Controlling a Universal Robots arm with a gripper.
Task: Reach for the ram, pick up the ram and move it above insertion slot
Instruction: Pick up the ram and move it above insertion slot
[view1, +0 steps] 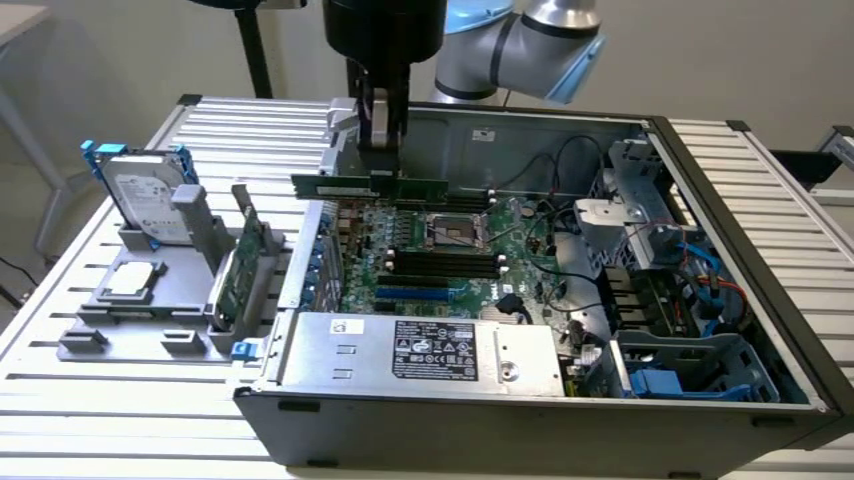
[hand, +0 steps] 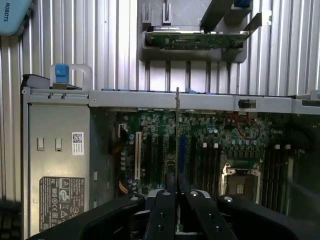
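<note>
Soft, even indoor light fills the scene around me, with no hard shadows. The computer case (view1: 534, 400) interior sits dimmer than the pale slatted table (view1: 120, 400). My wrist view is darker, and my gripper (hand: 177, 200) looks blurred up close.

One ram (view1: 370, 187) stick hangs between the jaws of the single gripper (view1: 379, 150), above one open computer case (view1: 747, 300) holding one motherboard (view1: 441, 250). On the tabletop (view1: 80, 400) at the exterior view's left stand one hard drive (view1: 138, 192) with blue rails and one expansion card (view1: 238, 275).
</note>
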